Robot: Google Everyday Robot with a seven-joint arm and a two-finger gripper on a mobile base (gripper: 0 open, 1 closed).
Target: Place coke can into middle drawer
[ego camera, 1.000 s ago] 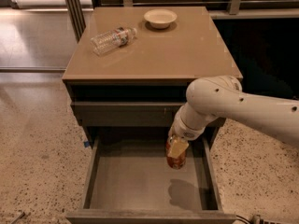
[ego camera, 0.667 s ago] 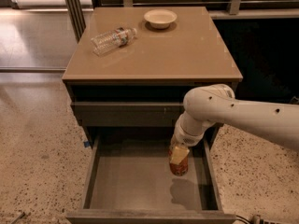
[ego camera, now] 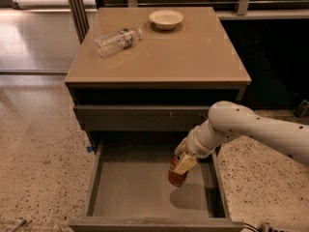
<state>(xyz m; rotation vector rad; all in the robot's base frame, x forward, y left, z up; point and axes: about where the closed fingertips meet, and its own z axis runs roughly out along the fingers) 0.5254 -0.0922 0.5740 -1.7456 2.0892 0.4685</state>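
My gripper [ego camera: 180, 167] hangs over the open middle drawer [ego camera: 130, 185], near its right side, fingers [ego camera: 186, 162] squeezed tight on the coke can [ego camera: 176, 178].

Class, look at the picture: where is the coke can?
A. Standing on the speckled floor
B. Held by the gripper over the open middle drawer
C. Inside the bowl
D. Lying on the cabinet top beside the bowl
B: the gripper, low over the right side of the open middle drawer, has its jaws closed on the coke can.

End effector [ego camera: 184, 162] around the coke can [ego camera: 176, 177], low inside the open middle drawer [ego camera: 130, 190] (near its right wall).
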